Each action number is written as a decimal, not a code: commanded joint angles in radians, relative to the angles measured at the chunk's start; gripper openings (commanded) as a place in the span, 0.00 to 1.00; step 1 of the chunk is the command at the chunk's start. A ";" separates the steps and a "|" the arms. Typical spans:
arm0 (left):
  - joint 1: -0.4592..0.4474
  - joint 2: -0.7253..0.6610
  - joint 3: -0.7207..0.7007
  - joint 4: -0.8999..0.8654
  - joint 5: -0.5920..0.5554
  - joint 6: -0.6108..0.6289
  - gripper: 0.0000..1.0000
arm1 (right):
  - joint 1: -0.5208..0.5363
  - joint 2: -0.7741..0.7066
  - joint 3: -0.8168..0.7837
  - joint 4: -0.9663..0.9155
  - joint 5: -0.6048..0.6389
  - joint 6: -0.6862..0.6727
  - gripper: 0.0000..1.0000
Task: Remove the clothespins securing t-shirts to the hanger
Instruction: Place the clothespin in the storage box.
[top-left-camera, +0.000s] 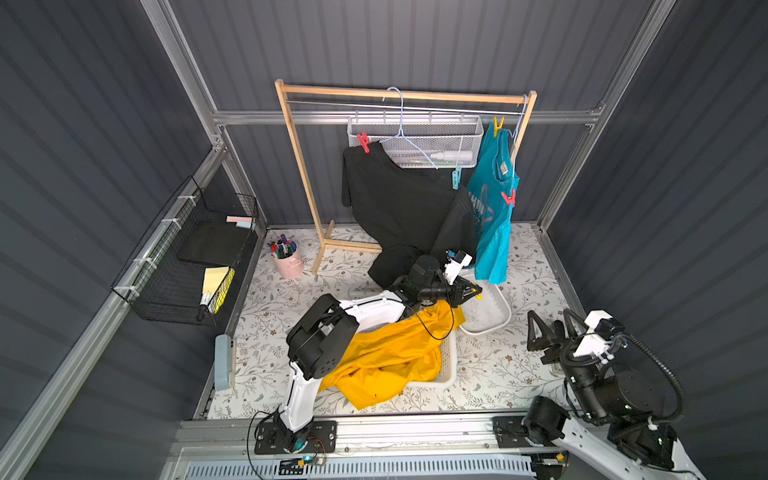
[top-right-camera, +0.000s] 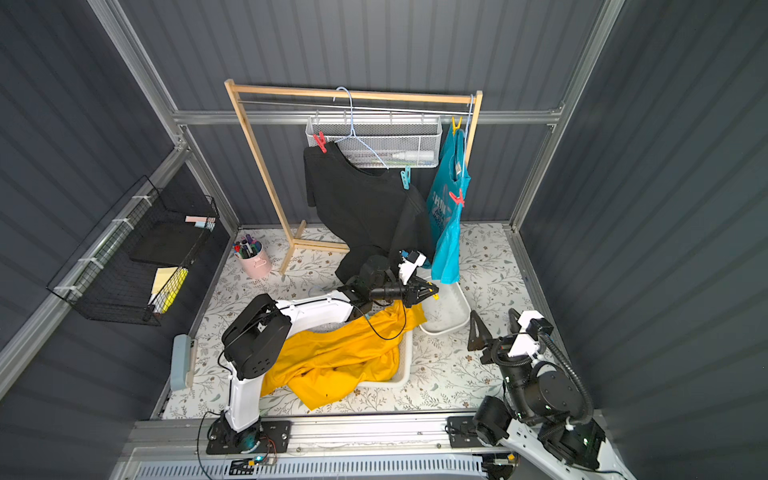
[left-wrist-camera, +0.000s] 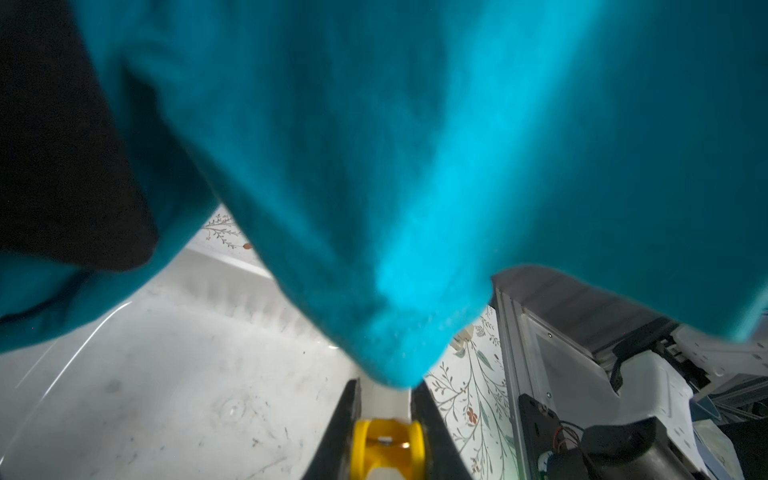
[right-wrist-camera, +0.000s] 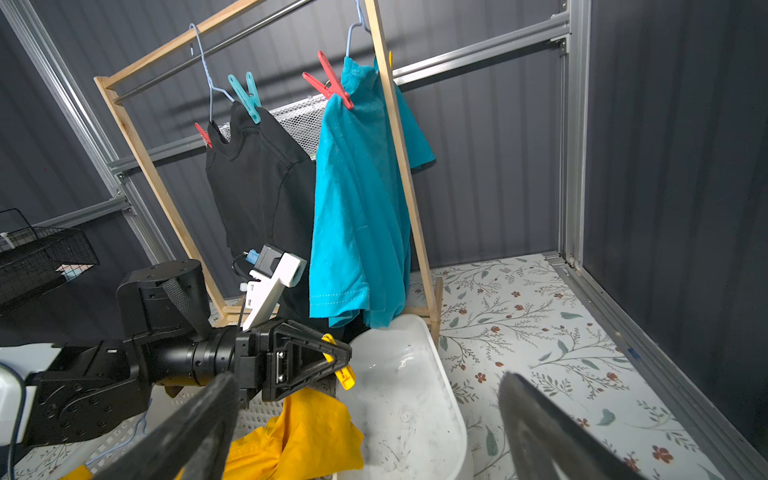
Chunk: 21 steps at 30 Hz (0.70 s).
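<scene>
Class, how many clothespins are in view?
5: red pin and teal pin on the black shirt; yellow pin and red pin on the teal shirt; yellow pin in the left gripper. Others may be hidden.

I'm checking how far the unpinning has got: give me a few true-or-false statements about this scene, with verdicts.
1. The mustard t-shirt lies over the slatted basket, off the rack. True.
2. The right claw grips a red clothespin. False: it is open and empty.
3. The left claw holds a yellow clothespin over the white tub. True.
4. The teal t-shirt has no pins on it. False: a yellow pin and a red pin clip it.
5. A red peg and a teal peg clip the black t-shirt. True.
</scene>
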<state>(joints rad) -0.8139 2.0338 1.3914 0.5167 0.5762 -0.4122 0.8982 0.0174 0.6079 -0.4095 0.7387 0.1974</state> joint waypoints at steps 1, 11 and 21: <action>-0.012 0.025 0.047 -0.013 -0.049 -0.028 0.50 | 0.000 -0.010 0.003 -0.009 0.026 0.013 0.99; -0.011 -0.078 -0.028 -0.144 -0.154 0.065 1.00 | 0.001 -0.008 0.003 -0.015 0.035 0.013 0.99; -0.012 -0.286 -0.235 -0.204 -0.237 0.154 1.00 | 0.001 0.015 0.001 -0.005 0.048 -0.002 0.99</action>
<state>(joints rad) -0.8223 1.8111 1.2140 0.3485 0.3748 -0.3099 0.8982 0.0212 0.6079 -0.4198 0.7635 0.2008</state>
